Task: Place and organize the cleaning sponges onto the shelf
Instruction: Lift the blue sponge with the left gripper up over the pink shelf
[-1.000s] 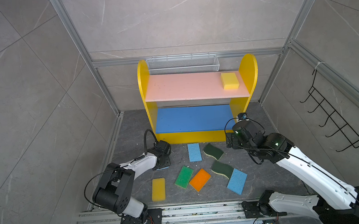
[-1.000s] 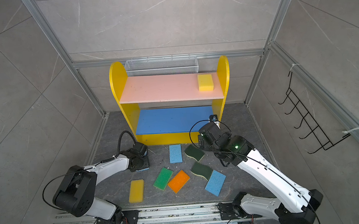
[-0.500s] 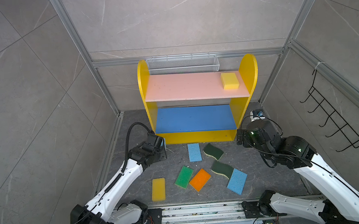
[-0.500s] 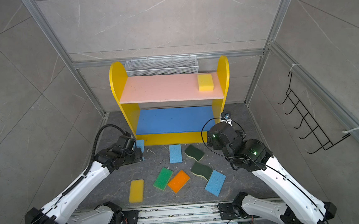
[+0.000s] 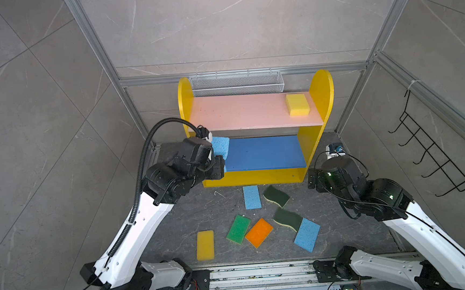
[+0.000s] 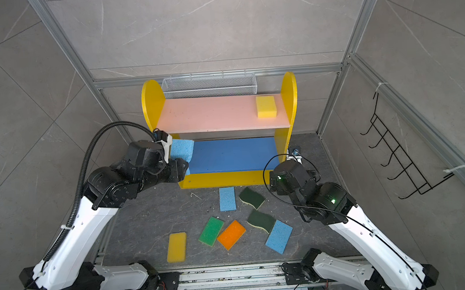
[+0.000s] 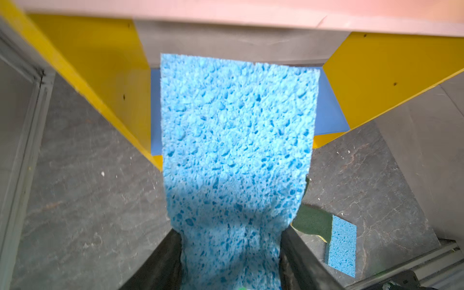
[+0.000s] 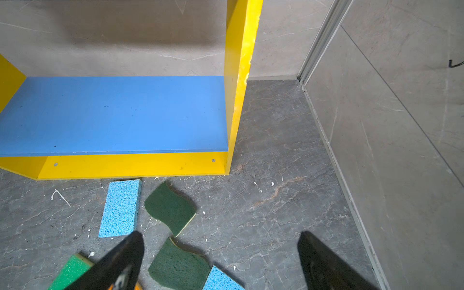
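Placing a blue sponge (image 7: 236, 125) on the shelf (image 5: 321, 89). The left gripper (image 7: 231, 231) pinches the sponge by one short end, squeezing it narrow there. Its free end is in the air before the shelf's left part, about as high as the pink board (image 5: 245, 111). The right gripper (image 8: 221, 236) hovers before the shelf's right side, fingers spread and empty. One yellow sponge (image 5: 297, 104) lies at the right end of the pink board, and seven sponges (image 5: 251, 197) lie loose on the floor (image 5: 216, 216) before the shelf. Done well, the step likely calls for a level entry, clear of the shelf's left side and the pink board's edge. The sponge should be laid flat and square against that side, leaving room for others. The fingers should part only once it rests.
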You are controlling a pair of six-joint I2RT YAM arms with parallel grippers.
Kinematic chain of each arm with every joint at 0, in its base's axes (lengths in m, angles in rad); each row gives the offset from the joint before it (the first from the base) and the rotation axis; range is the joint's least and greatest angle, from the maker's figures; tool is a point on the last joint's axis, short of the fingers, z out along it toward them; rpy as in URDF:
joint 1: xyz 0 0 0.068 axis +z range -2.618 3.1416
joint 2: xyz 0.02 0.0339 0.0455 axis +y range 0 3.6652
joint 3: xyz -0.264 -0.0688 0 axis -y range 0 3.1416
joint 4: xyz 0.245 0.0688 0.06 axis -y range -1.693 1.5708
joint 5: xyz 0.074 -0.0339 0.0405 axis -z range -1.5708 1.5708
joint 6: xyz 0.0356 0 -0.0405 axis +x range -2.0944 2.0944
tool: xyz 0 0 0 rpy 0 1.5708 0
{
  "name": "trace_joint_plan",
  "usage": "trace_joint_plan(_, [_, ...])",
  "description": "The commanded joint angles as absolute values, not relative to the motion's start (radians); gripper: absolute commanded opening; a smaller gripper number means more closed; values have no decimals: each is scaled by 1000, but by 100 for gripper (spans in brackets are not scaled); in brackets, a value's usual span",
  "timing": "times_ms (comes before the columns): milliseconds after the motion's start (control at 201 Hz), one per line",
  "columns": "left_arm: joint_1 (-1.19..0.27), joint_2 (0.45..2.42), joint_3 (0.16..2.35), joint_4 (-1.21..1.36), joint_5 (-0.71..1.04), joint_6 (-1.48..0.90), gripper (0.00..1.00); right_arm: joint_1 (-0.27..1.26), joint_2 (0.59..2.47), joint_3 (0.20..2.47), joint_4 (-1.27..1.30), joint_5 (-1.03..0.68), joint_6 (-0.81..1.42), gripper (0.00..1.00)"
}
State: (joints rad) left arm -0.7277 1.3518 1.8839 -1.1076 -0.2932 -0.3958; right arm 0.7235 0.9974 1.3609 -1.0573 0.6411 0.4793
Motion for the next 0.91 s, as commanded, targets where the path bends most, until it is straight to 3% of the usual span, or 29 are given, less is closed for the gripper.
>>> trace_joint_plan(0, [-749, 1454, 2069, -1170, -382, -307, 58, 721, 975, 1333, -1043, 625, 485, 97])
trace_joint_plan(344, [-746, 1762, 2575, -1168, -517, -237, 59, 722, 926, 1275, -1008, 561, 491, 97])
trace_joint_plan(592, [-579, 1803, 2557, -1044, -386, -278, 58, 722, 917, 1263, -1003, 509, 496, 96])
trace_joint_plan(901, [-552, 1851, 2549, -916, -326, -251, 57, 722, 931, 1246, -994, 495, 503, 96])
